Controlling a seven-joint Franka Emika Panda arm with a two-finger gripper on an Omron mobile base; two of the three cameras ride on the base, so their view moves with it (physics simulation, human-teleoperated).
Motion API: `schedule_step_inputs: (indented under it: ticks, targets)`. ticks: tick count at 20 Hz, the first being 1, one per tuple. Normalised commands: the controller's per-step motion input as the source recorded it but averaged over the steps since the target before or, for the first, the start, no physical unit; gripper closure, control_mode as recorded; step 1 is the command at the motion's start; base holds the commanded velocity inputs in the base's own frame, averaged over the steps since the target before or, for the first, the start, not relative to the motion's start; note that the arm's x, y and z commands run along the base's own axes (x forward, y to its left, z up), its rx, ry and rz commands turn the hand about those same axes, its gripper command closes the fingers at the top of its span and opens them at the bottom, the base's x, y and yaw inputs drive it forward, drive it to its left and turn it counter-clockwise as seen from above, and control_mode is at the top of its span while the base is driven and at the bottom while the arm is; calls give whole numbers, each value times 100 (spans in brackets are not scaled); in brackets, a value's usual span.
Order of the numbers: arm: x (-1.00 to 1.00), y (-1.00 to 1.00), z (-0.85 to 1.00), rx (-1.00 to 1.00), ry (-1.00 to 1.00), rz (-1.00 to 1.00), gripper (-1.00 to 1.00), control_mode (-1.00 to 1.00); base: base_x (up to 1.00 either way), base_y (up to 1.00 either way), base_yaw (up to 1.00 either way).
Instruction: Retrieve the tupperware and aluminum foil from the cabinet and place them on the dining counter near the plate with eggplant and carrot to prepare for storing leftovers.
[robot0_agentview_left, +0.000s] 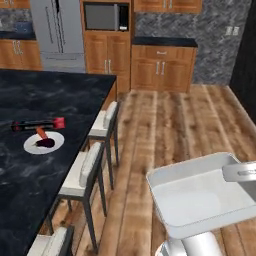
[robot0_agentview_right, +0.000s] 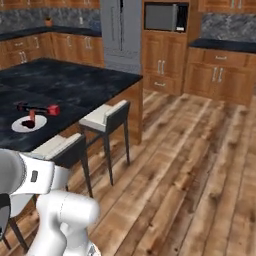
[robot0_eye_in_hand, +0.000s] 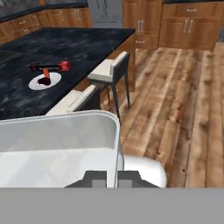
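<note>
The gripper (robot0_eye_in_hand: 112, 178) is pinched shut on the rim of the tupperware (robot0_agentview_left: 200, 192), its two tips standing either side of the tray's raised wall in the hand view; holding by the edge leaves the flat bottom free to be set down. The tray rides level over the wooden floor, well apart from the dining counter (robot0_agentview_left: 30, 200), so it looks to be in transit rather than ready for release. On the counter the foil (robot0_agentview_left: 39, 124) already lies flat just behind the plate (robot0_agentview_left: 55, 144), nearly touching its far rim, which suggests that half of the job is done. The plate carries a dark purple piece and an orange one. Stools (robot0_agentview_left: 85, 172) line the counter's near edge, so the tray likely has to pass above them to land beside the plate.
</note>
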Motion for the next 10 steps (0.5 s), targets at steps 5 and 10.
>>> schedule_step_inputs:
  ticks: [5,10]
  targets:
    - [0,0,0,0,0,0,100,100,100,0,55]
    - [0,0,0,0,0,0,100,100,100,0,56]
